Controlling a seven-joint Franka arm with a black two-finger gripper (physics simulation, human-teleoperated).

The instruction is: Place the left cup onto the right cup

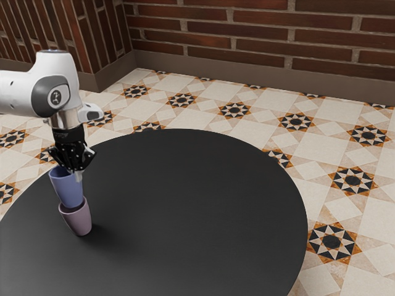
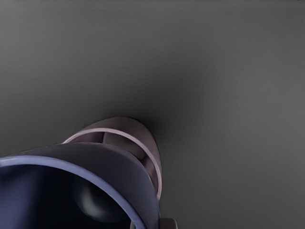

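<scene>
A blue cup (image 1: 66,188) sits upright with its base inside the mouth of a mauve cup (image 1: 77,219) on the black round table (image 1: 185,209), near the exterior view's left edge. My black gripper (image 1: 72,170) is at the blue cup's rim, its fingers straddling the rim wall and close together. In the wrist view the blue cup (image 2: 71,186) looms just under my hand, with the mauve cup's rim (image 2: 138,143) showing beyond it.
The table's dark top stretches wide toward the exterior view's right. A patterned tile floor (image 1: 296,123) and a brick wall (image 1: 259,31) lie behind the table.
</scene>
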